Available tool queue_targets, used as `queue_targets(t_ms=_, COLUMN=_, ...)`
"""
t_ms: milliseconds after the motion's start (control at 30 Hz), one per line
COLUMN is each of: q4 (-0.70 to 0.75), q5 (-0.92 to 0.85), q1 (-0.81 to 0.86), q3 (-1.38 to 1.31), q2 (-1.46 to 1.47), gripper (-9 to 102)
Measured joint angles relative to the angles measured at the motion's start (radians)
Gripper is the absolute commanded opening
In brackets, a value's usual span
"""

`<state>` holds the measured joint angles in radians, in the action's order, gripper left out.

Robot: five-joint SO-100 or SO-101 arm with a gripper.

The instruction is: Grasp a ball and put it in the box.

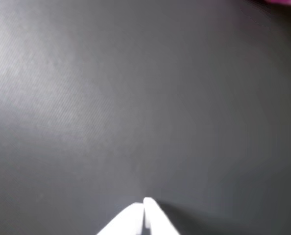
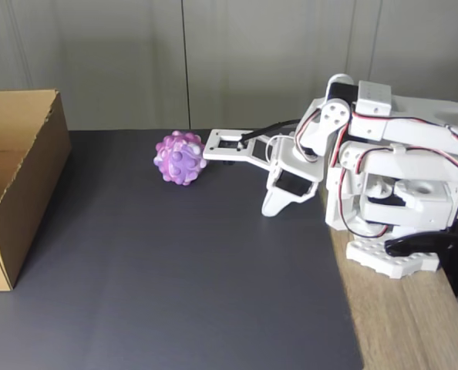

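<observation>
The bumpy purple, pink and white ball [image 2: 180, 157] rests on the dark mat near its back edge. The brown cardboard box [image 2: 38, 166] stands open-topped at the far left of the fixed view. My white gripper [image 2: 269, 206] is held nearly level over the mat, to the right of the ball and apart from it, with the arm folded back over its base. Its two white fingertips meet at the bottom of the wrist view, so the gripper [image 1: 144, 201] is shut with nothing in it. A pink sliver [image 1: 282, 1] at that view's top right corner looks like the ball.
The dark mat [image 2: 183, 285] covers most of the table. A strip of bare wooden tabletop [image 2: 399, 324] runs along the right, where the arm's base [image 2: 395, 258] stands. A grey wall closes off the back.
</observation>
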<state>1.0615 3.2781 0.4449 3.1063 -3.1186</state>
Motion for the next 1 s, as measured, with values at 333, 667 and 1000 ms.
queue_targets(t_ms=333, q4=-0.017, q5=0.037, q1=0.002, q3=-0.235, q2=0.123, gripper=0)
queue_targets(t_ms=667, q4=-0.198, q5=0.066, q1=0.078, q3=-0.657, q2=0.618, gripper=0)
queue_targets(t_ms=1000, q4=-0.252, q5=0.094, q1=0.189, q3=-0.902, q2=0.862, gripper=4)
